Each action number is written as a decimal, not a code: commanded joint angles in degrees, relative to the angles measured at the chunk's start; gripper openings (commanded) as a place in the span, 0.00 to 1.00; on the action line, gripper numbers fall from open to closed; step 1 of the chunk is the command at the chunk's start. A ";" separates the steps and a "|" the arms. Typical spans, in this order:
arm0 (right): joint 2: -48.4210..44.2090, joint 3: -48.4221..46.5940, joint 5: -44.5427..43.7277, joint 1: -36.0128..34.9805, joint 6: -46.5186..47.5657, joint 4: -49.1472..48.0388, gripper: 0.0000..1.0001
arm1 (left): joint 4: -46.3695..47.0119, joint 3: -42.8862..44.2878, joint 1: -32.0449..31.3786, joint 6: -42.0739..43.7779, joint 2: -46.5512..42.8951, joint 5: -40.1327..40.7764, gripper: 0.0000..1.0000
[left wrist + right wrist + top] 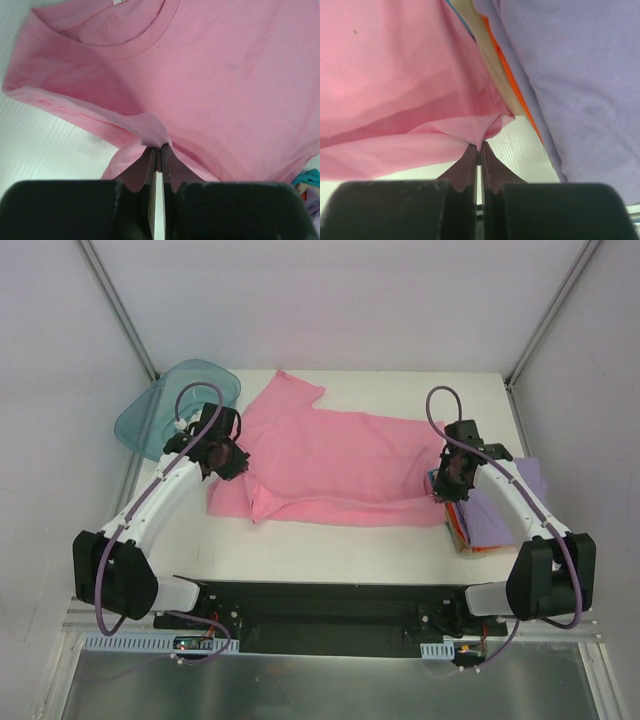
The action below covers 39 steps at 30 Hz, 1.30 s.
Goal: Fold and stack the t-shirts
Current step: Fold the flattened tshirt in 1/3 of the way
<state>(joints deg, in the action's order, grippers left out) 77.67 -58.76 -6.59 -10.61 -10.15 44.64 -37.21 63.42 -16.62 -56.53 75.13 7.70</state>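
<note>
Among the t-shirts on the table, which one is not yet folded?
The pink t-shirt. It lies spread out, while the lavender t-shirt tops the others in a folded stack.

Top view: left arm and right arm have white link shells and black joint housings, the largest black housings at lower left and lower right of the frame. A purple cable runs along each arm and arches free above each wrist. A black mounting plate spans the lower middle, with white ridged strips and small boards carrying coloured wires at its ends.

Wrist views: left gripper and right gripper each have two dark maroon, wedge-shaped fingers that taper to thin tips. They rise from a broad matte black block with rounded corners along the bottom edge.
</note>
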 commanded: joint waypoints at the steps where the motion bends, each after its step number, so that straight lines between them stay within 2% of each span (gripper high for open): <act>1: 1.87 -3.99 1.31 1.82 2.07 -0.43 0.02 | 1.09 6.01 1.15 2.83 5.00 1.17 0.00; 9: 4.68 -7.15 0.36 2.35 2.07 -3.51 0.04 | 1.18 13.66 3.17 5.12 13.10 -0.58 0.00; 20: 10.57 -10.58 -1.76 4.46 0.75 -2.37 0.04 | 1.18 20.59 4.58 5.03 21.54 2.23 0.00; 23: 11.19 -10.06 -2.20 4.46 0.75 -3.51 0.09 | 1.18 23.49 4.84 5.90 25.49 1.00 0.00; 25: 11.01 -9.71 -2.29 4.37 0.57 -5.44 0.16 | 1.09 25.95 4.84 6.87 28.65 -0.14 0.01; 26: 10.93 -9.62 -1.77 4.37 0.66 -5.97 0.22 | 1.09 26.84 4.84 7.57 29.62 -0.84 0.09; 27: 10.49 -9.62 -1.32 4.28 0.75 -6.32 0.24 | 1.18 27.45 4.84 8.10 30.85 -2.24 0.18; 28: 10.14 -9.53 -0.80 4.37 0.92 -6.41 0.25 | 1.09 28.24 4.84 9.15 31.30 -3.04 0.45; 30: 8.74 -9.44 1.05 4.11 1.62 -6.67 0.39 | 1.18 28.08 4.76 10.04 30.78 -4.97 0.66; 31: 8.12 -9.27 1.31 3.93 1.89 -6.76 0.44 | 1.18 27.03 4.76 10.47 30.17 -5.94 0.81; 33: 6.28 -8.92 1.93 3.32 2.50 -6.15 0.94 | 1.18 25.54 4.67 11.00 27.28 -6.47 0.94; 35: 4.87 -8.30 3.94 2.53 2.77 -6.06 0.97 | 1.26 22.29 4.41 11.71 23.24 -7.26 0.97; 39: 0.30 -6.63 2.64 -5.00 2.33 -6.67 0.97 | 2.23 15.08 3.79 12.94 15.67 -7.09 0.99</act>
<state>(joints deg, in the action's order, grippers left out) 83.90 -66.39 -4.86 -9.15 -8.12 38.85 -34.74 83.40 -12.38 -46.30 100.71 1.67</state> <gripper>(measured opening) 0.965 0.990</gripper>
